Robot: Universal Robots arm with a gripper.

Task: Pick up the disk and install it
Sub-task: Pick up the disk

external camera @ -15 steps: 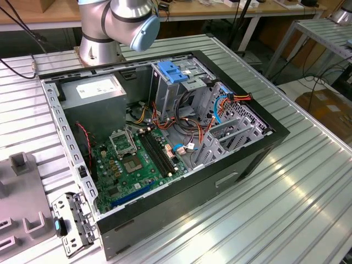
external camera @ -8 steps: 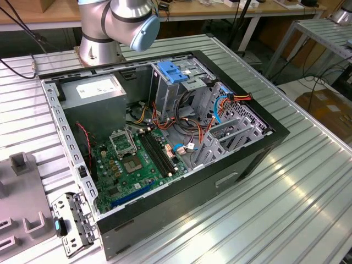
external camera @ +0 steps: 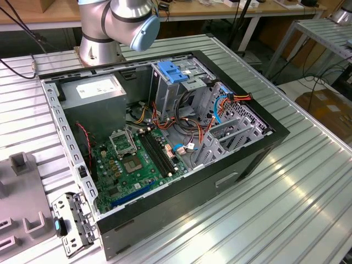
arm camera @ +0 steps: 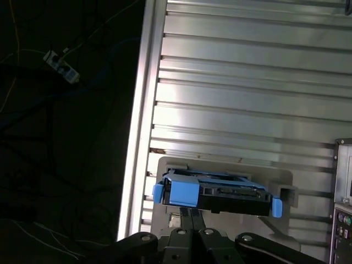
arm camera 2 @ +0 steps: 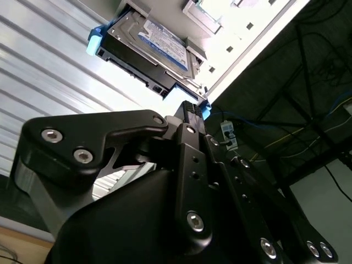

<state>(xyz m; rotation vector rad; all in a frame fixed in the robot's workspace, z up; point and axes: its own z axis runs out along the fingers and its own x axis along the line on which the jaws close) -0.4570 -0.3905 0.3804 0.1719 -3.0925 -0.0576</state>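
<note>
The end effector is narrow: its two fingers stand side by side with almost no gap. Their tips run in behind the broad blue end piece of the disk and are hidden there, so I cannot tell whether they pinch it. In the second wrist view the end effector shows one ribbed black pad just beside a blue tab. The other finger is lost behind the black linkage.

There is one disk. It is a flat dark body with a white-and-blue label on its face, framed by a bright blue carrier with two small tabs, one at each end. It sits at a pale grey holder plate on the ribbed metal surface, near that surface's edge. Past the edge lies dark floor, where the cables are hard to make out, and one power strip.

In the exterior view the arm is cut off above its lower joints. It stands on the surface beside one open computer case. The case holds one green motherboard, one grey power supply and one light-blue ribbed plate on the drive cage.
</note>
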